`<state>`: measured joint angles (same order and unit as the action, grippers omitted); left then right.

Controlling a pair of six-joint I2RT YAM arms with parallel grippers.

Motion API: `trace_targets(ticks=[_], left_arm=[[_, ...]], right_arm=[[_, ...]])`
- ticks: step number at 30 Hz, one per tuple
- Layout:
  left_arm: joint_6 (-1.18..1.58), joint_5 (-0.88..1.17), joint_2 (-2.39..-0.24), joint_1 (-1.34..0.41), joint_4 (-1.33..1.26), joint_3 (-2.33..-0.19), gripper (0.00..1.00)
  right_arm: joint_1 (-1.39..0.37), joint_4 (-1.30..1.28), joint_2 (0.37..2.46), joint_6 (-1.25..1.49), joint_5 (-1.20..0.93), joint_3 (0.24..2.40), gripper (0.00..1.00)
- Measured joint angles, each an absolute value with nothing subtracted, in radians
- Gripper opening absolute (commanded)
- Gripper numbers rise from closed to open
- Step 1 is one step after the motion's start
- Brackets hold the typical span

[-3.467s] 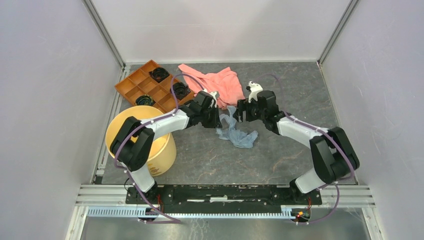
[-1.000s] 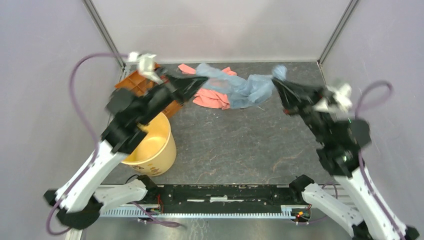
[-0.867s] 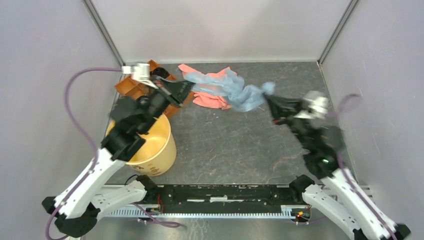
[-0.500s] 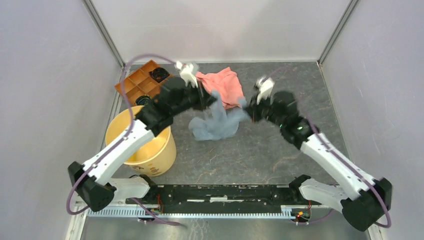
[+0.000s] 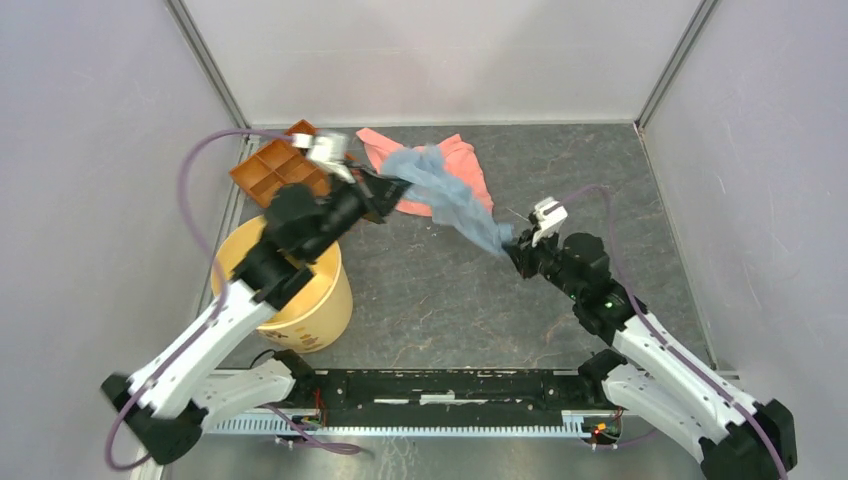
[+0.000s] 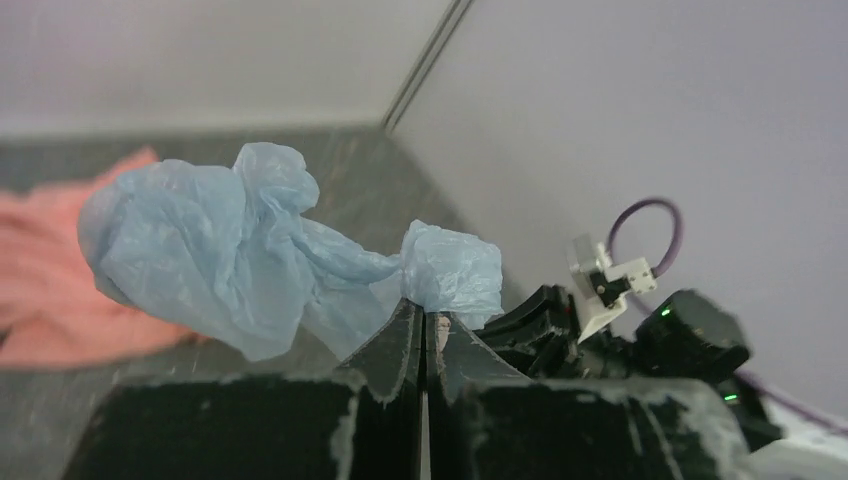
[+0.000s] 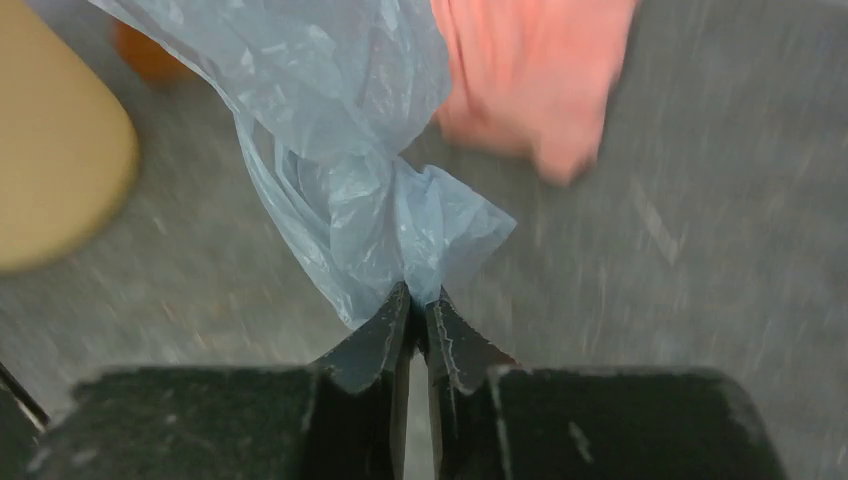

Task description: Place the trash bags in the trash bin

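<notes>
**Bag's up, bin's next**

Top: bag (image 5: 452,195) is stretched in the air between left gripper (image 5: 392,187) and right gripper (image 5: 512,244), partly over the cloth (image 5: 467,163). Bin (image 5: 322,305) sits left under the left arm, tray (image 5: 268,172) behind.

Left wrist: jaws pinched on a bag end.

Right wrist: same, other end.

Next it probably needs swinging over the bin; left arm crowds the rim.

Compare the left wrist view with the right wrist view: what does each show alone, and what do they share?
Only the left wrist view shows the right arm and the enclosure wall. Only the right wrist view shows the trash bin. Both show the trash bag pinched in a shut gripper, the left gripper in one, the right gripper in the other, and the pink cloth beyond.
</notes>
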<state>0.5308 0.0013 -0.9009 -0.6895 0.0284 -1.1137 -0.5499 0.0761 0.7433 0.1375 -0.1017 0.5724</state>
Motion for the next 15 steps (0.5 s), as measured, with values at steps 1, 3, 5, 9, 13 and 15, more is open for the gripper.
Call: trace_targets(ticks=[1, 3, 5, 9, 13, 15], left_arm=[[0.531, 0.010, -0.936, -0.690, 0.047, -1.084, 0.02], [0.531, 0.029, -1.018, -0.690, 0.091, -1.053, 0.02], [0.531, 0.052, -1.097, -0.690, 0.151, -1.039, 0.02], [0.532, 0.097, -1.145, -0.690, 0.211, -1.039, 0.02], [0.531, 0.112, -1.144, -0.690, 0.250, -1.092, 0.02], [0.530, 0.115, -1.144, -0.690, 0.257, -1.118, 0.02]], right_arm=[[-0.550, 0.026, 0.772, 0.142, -0.090, 0.531, 0.22], [-0.550, -0.053, 0.801, 0.152, -0.072, 0.488, 0.28], [-0.550, -0.125, 0.824, 0.156, -0.046, 0.478, 0.33], [-0.550, -0.222, 0.871, 0.155, 0.015, 0.501, 0.51], [-0.550, -0.326, 0.887, 0.132, 0.043, 0.547, 0.71], [-0.550, -0.360, 0.868, 0.121, 0.047, 0.565, 0.83]])
